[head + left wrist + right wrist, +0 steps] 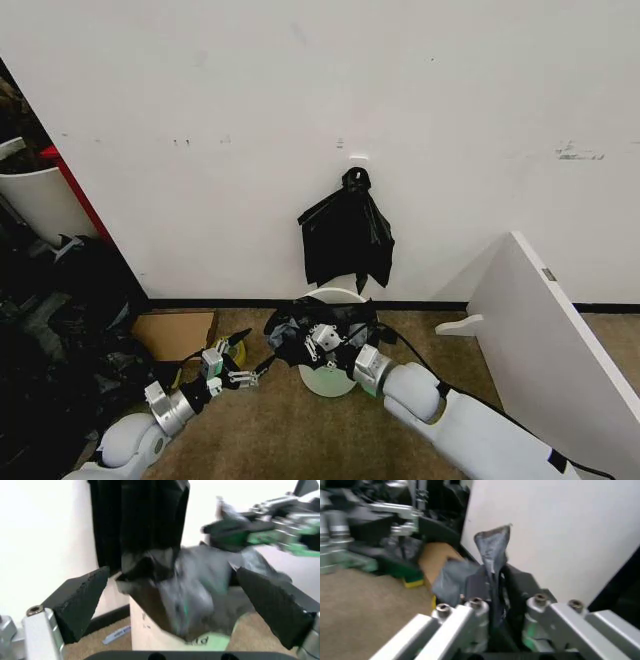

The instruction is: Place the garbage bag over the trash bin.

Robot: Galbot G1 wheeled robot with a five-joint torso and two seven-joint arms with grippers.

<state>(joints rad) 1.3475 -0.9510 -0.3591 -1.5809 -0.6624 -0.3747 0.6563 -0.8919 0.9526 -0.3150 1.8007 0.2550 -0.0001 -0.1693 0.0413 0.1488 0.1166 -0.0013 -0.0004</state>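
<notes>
Against the wall, right gripper (pixel 318 343) pinches the garbage bag (pixel 300 335) over the trash bin (pixel 330 378) rim, left gripper (pixel 243 372) wide apart, ready to spread it.

Crinkled black garbage bag (pixel 322 326) lies bunched over the rim of the upright cream-white trash bin (pixel 328 378).

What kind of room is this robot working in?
Probably a storage corner or workshop, not a home: scuffed white wall, brown carpet, a leaning white board, and dark clutter piled on the robot's left.
</notes>
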